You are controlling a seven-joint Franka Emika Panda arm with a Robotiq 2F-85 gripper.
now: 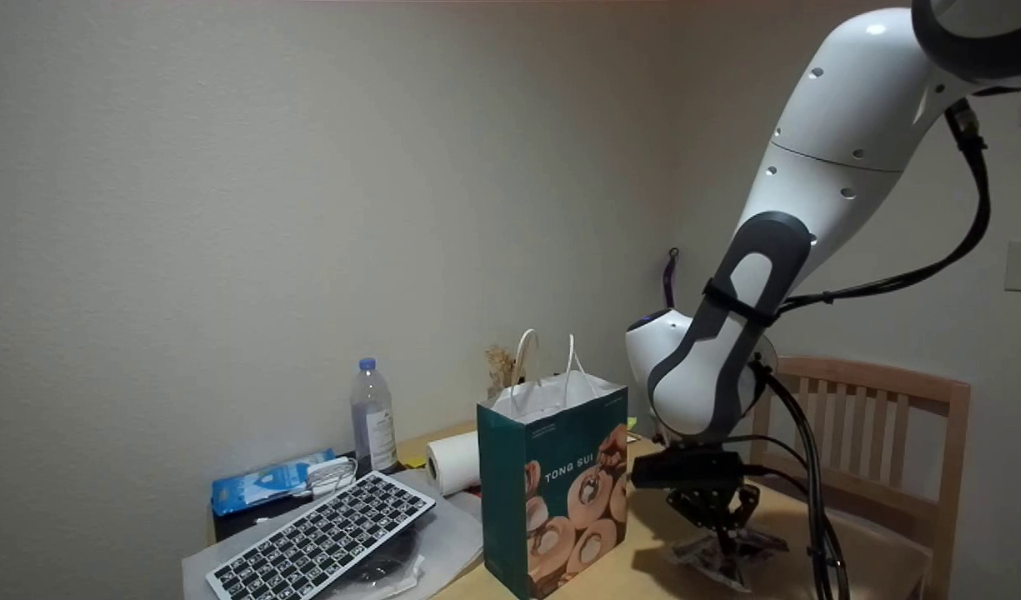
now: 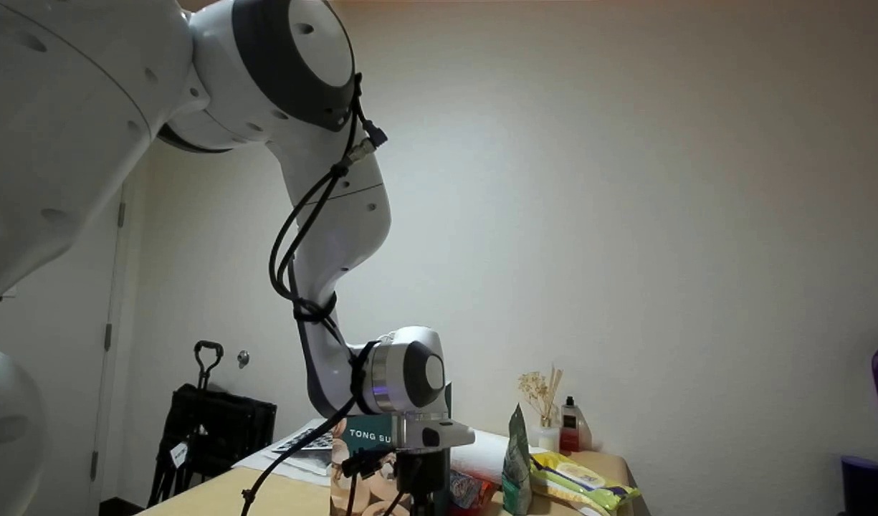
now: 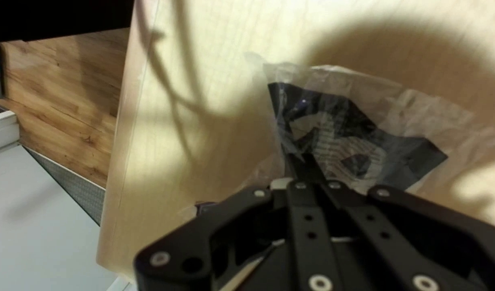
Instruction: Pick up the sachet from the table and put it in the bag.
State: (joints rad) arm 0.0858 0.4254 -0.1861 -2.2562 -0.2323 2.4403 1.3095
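The sachet is a clear, crumpled plastic packet with a dark printed patch; it shows in an exterior view point(image 1: 731, 567) and in the wrist view point(image 3: 344, 117). My gripper point(image 1: 727, 542) points down over the table, and its fingers point(image 3: 306, 167) are together, shut on the sachet, which spreads out on both sides of them. I cannot tell whether the sachet touches the table. The green paper bag point(image 1: 503, 500) stands upright with its top open and white handles up, beside the gripper. In an exterior view the arm partly hides the bag point(image 2: 370, 430); the fingertips are out of view there.
A keyboard point(image 1: 327, 533), a bottle point(image 1: 373, 425) and a paper roll point(image 1: 453, 463) lie or stand by the bag. A green pouch point(image 2: 516, 469) and a yellow pack point(image 2: 578, 480) are behind the arm. A wooden chair point(image 1: 877, 379) stands at the table. The table edge point(image 3: 120, 141) is near.
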